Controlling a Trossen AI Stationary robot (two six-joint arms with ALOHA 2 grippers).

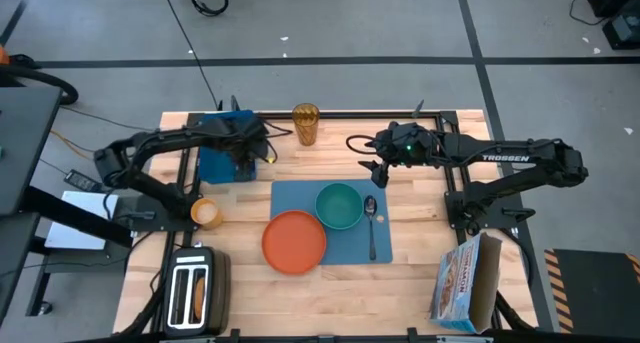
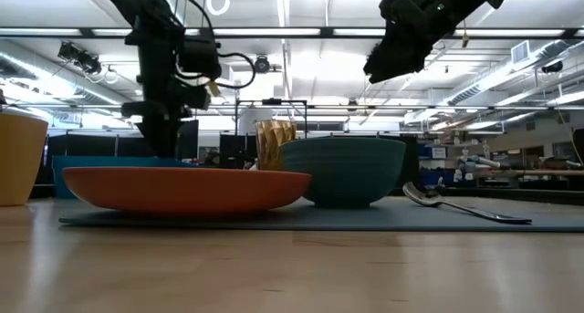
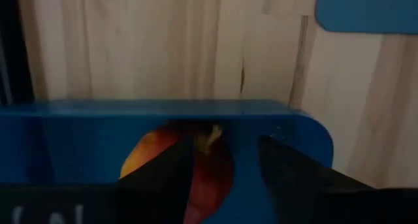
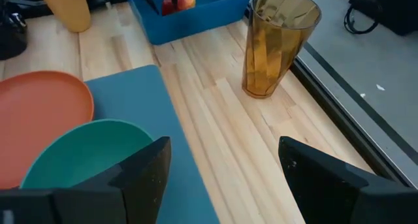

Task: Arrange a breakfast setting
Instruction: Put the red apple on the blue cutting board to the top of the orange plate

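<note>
Red apple (image 3: 189, 175) inside blue bin (image 1: 222, 163), 10 o'clock of placemat (image 1: 300, 198). Left gripper (image 3: 225, 168) spread, straddling apple, not yet pinching. Risk: round fruit rolls, fingers snag bin wall. Right gripper (image 4: 225, 172) spread, empty, above bowl (image 1: 339, 205).

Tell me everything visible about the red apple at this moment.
The red apple is round and glossy, red with a yellow-orange blush on one side and a short stem on top. It lies inside the deep blue plastic bin, near one wall. The left tool hangs directly over it, its dark fingers open and straddling the fruit; whether they touch it cannot be told. In the right wrist view the apple shows partly behind a dark finger.
</note>
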